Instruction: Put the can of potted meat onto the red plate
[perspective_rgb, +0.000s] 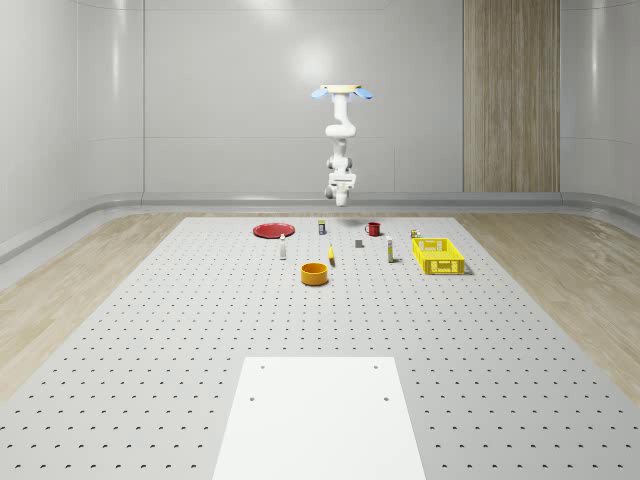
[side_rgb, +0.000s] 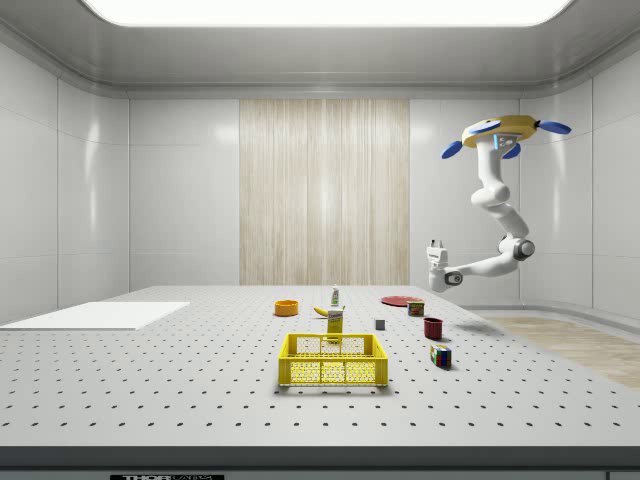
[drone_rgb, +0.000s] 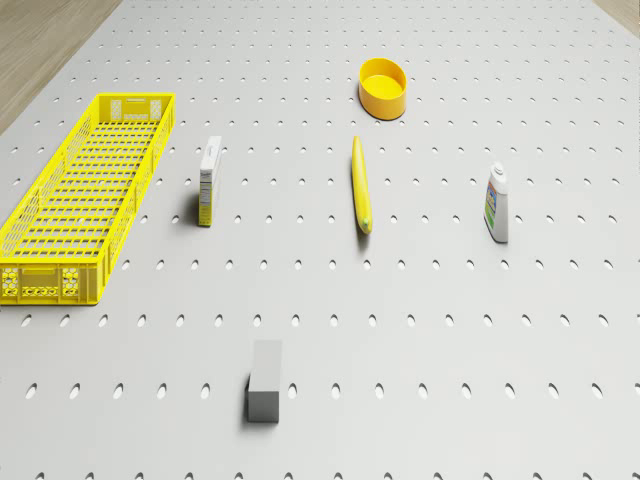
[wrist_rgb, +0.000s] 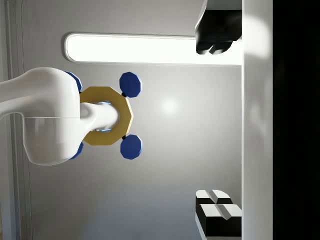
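— What's the gripper doing?

— It's turned to point at the ceiling, fingers spread wide, nothing between them. It hangs in the air well above the table.

— And the arm?

— The arm drops from the drone, bends at the elbow and runs out level to the wrist. The drone hovers high over the table's far end, touching nothing.

— Where's the can?

— The can stands upright on the table, far below the gripper. In the whole-scene view it sits just right of the plate, near it but off it, with the mug further right.

— What else is out there?

— A grey block lies in front of the mug. Nearer the middle there's a bottle, a banana and a small box in a loose row. The bowl sits past the banana. The yellow crate lies beside the box, at the whole-scene view's right, and a cube sits near one of its ends.
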